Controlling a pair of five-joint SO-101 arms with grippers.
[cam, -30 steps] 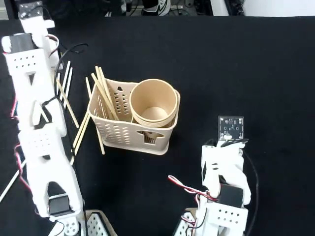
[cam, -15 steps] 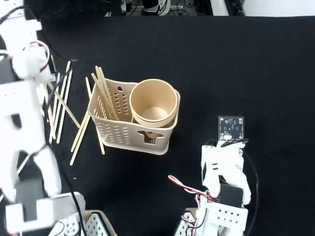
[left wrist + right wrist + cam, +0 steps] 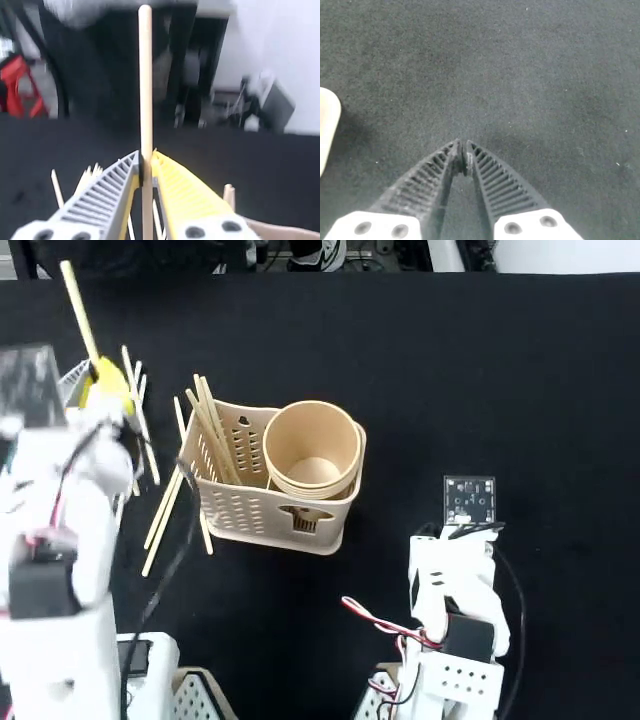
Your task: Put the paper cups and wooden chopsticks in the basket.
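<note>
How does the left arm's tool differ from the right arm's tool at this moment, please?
The left tool is clamped on a wooden chopstick, while the right tool grips nothing. The left tool has one yellow finger and one grey, whereas the right tool's fingers are both dark. The left tool aims outward toward the far edge of the black table; the right tool aims down at it. Both are shut.

The basket (image 3: 262, 508) is sitting mid-table (image 3: 480, 370), paper cups (image 3: 312, 450) nesting in its right side, leaning chopsticks (image 3: 208, 420) standing in its left. Loose chopsticks (image 3: 160, 525) are lying just left of it. Farther left, the left gripper (image 3: 145, 162) is clamping a single chopstick (image 3: 145, 75). The right gripper (image 3: 464, 150) is sitting front-right, well apart.
</note>
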